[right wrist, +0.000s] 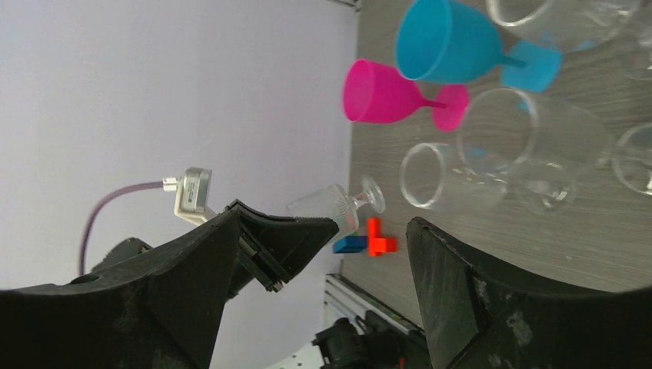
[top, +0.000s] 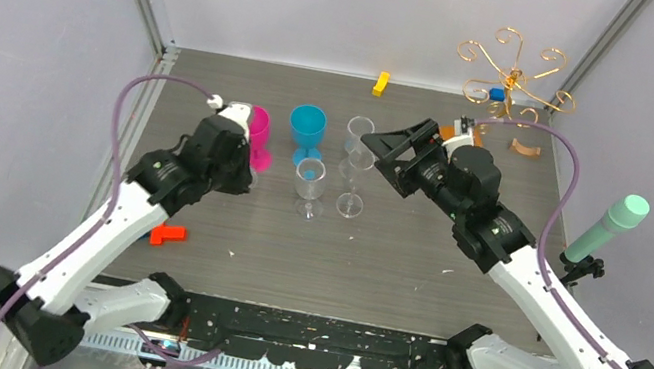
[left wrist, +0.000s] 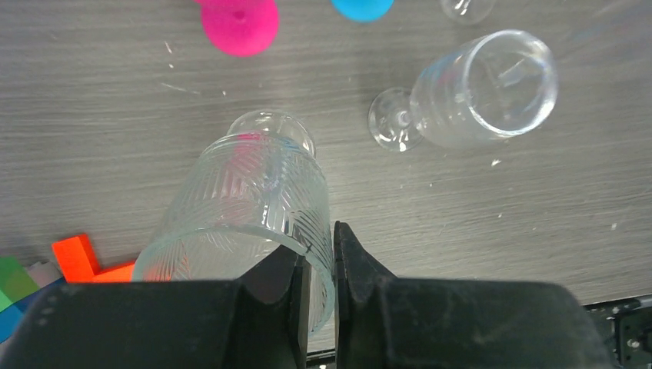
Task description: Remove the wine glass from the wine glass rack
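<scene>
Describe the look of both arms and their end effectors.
The left arm and right arm have white links with black joints and bases. A purple cable loops along each. The left end effector and right end effector have matte black, wedge-shaped fingers.

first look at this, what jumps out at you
The pink goblet and blue goblet stand out among clear glasses at centre. The left hand pinches the rim of a ribbed clear glass, held tilted. The gold wire rack sits at the far right corner.
</scene>
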### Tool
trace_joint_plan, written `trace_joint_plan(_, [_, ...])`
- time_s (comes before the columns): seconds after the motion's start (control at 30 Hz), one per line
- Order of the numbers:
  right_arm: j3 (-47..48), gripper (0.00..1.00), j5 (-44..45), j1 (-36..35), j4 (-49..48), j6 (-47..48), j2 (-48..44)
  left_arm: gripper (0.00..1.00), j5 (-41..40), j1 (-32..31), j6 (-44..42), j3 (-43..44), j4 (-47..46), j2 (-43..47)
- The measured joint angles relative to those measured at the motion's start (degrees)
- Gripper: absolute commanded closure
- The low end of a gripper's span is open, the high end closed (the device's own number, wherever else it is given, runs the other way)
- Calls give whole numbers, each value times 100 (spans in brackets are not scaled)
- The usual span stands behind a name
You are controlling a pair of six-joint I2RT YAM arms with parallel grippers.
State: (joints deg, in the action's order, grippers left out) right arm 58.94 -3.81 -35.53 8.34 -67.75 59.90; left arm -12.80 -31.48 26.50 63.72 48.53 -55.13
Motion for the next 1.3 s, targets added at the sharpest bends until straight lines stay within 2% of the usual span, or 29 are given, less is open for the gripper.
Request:
trace_joint_plan(0.2, [0,16,476,0,774,446,-278,100,166,0,-17,109,-22,-1211])
trace_joint_plan(0.4, [0,16,809,0,1152,704,-752,100,411,0,-15,114,-297,-2253])
trace_joint_plan(0.77, [-7,16,1043,0,1484,916,-933,100,538,72,-17,114,-702,-3062])
trace_joint_plan(0.9, [-24,16,1058,0,1556,918,-960,93,538,184,-17,111,-804,-3287])
trace_joint_plan(1.07, [-39,16,1064,0,1633,920,-984,75,531,236,-63,114,-850,-3320])
trace_joint_plan(1.2, [-39,15,1086,0,1751,960,-984,52,481,236,-179,149,-844,-3320])
trace_joint_plan(1.23, [-37,15,1099,0,1784,981,-984,44,461,236,-181,168,-841,-3316])
trace_joint_plan(1.27, [-35,15,1113,0,1821,1010,-984,29,442,236,-199,188,-839,-3307])
trace_joint_plan(1.3, [-33,15,1128,0,1853,1034,-986,9,428,236,-236,203,-837,-3281])
